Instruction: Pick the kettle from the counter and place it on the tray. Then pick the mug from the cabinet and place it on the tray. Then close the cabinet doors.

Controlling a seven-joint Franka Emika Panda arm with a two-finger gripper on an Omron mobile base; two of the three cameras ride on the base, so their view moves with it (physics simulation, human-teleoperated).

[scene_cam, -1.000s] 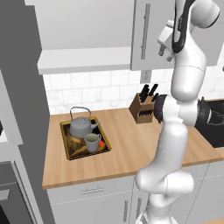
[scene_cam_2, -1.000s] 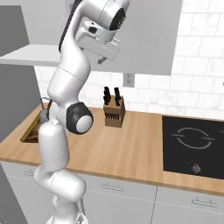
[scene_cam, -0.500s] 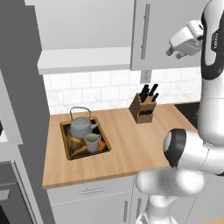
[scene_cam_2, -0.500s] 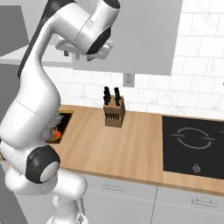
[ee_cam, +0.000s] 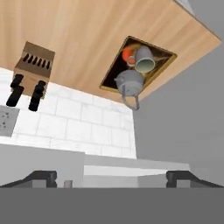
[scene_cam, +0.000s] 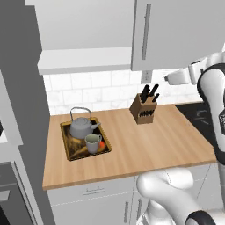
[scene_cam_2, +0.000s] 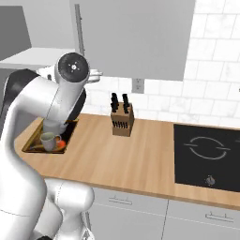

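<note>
Kettle (scene_cam: 82, 127) and mug (scene_cam: 92, 143) both sat on the tray (scene_cam: 66, 141), left of centre in the left base view, mug touching the kettle's front. Tray lay on the counter (scene_cam: 132, 145). Knife block (scene_cam: 144, 109) stood near the tiled wall. Gripper (ee_cam: 111, 177) spread wide, grasping nothing, its fingertips (ee_cam: 41, 177) far apart at the hand view's bottom. Right cabinet door (scene_cam: 176, 33) looked closed, upper right; the shelf (scene_cam: 83, 59) beside it lay exposed.

below my hand the counter (scene_cam: 145, 140) is light plank-grained wood. the tray (scene_cam: 67, 147) has a gold-brown rim, dark inside, an orange-red spot. the kettle (scene_cam: 80, 127) is grey metal, the mug (scene_cam: 92, 143) grey-green, pale within.
</note>
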